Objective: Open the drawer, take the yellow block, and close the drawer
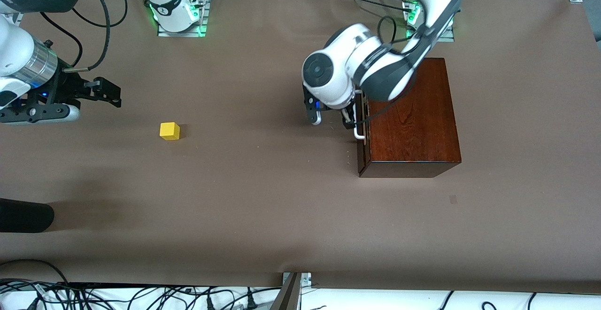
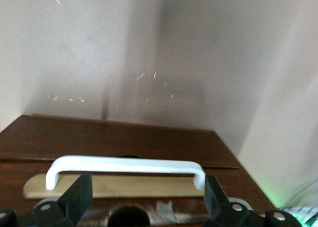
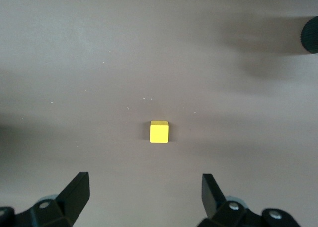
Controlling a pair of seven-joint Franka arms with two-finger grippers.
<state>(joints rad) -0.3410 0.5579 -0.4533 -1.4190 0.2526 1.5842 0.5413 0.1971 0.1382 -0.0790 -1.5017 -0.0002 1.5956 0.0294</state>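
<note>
Overall, bare brown table [image 1: 263, 216]; cables [image 1: 141, 296]

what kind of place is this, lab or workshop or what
Most likely a robotics lab. Two robot arms are bolted along one edge of a table under a brown cover, cables trail along its edge, and the only props are a wooden box, a yellow block and a black cylinder.

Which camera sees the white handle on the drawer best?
The left wrist view: the white handle shows clearly low in the frame, spanning between the open left gripper's fingers. The front view shows only its end poking out under the left arm. The right wrist view misses it, showing just the yellow block and part of a black cylinder.
</note>
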